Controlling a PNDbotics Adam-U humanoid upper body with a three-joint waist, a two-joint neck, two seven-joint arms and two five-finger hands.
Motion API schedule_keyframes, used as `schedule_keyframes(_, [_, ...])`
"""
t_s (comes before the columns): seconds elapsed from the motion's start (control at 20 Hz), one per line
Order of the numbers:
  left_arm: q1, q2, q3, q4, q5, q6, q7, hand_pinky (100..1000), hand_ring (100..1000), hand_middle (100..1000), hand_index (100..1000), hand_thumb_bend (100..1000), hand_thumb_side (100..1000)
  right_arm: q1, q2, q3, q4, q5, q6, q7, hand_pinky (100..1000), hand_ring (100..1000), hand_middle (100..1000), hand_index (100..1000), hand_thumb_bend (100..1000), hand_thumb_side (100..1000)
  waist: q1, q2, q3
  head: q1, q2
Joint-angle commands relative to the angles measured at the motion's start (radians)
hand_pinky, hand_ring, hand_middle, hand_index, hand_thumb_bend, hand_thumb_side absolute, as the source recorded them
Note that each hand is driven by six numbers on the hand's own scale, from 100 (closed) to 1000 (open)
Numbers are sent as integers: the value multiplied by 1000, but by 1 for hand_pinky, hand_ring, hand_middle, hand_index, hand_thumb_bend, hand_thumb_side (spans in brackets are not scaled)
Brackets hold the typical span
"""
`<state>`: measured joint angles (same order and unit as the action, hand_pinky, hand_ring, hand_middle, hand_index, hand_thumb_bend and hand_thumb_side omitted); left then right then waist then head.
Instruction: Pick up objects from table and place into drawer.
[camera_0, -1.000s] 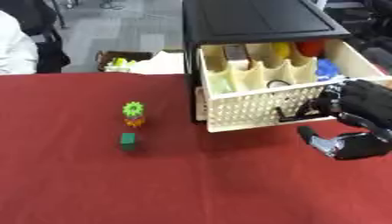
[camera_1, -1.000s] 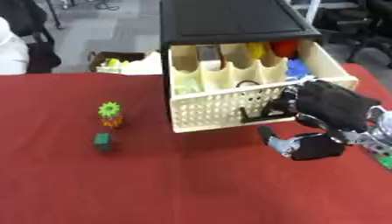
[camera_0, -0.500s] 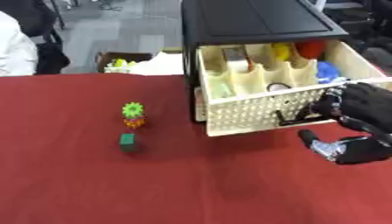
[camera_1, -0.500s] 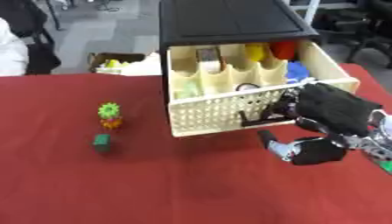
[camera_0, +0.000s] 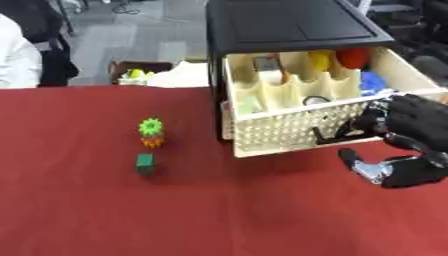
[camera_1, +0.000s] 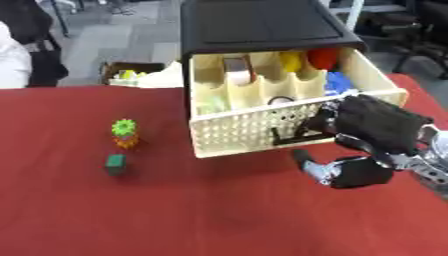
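Observation:
A cream perforated drawer (camera_0: 297, 131) stands pulled out of a black cabinet (camera_0: 293, 25), holding yellow, red, blue and green items between dividers. My right hand (camera_1: 372, 137) is at the drawer's front, fingers curled on its dark handle (camera_1: 293, 135), thumb below. On the red table (camera_0: 175, 210) to the left sit a green gear-shaped piece on an orange base (camera_0: 151, 132) and a small dark green block (camera_0: 145, 163). My left hand shows in neither view.
Behind the table's far edge stands a box (camera_0: 140, 75) with yellow and white things. A person in white (camera_0: 17, 60) is at the far left. Open red surface spreads across the front and left.
The drawer has slid a little farther out of the cabinet, and my right hand has moved with its handle toward the front right. The toys on the left lie as before.

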<state>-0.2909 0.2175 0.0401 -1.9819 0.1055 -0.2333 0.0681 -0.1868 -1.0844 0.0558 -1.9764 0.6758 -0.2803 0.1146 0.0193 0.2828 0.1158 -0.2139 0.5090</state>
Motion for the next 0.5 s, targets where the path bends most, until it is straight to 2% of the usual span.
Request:
schedule_keyframes(0.05, [-6,9,4,-18,4,0,0,720,735,690,749,100,864,2,-14,-3,-24,-2,-14,0,100,100,100,664,100,1000,-2,-21,-3,2,6])
schedule_keyframes(0.5, [-7,7,4,-18,4,0,0,720,737,691,749,100,865,26,0,5,-24,9,-25,40,100,100,100,685,100,1000,-1,-20,-2,2,5])
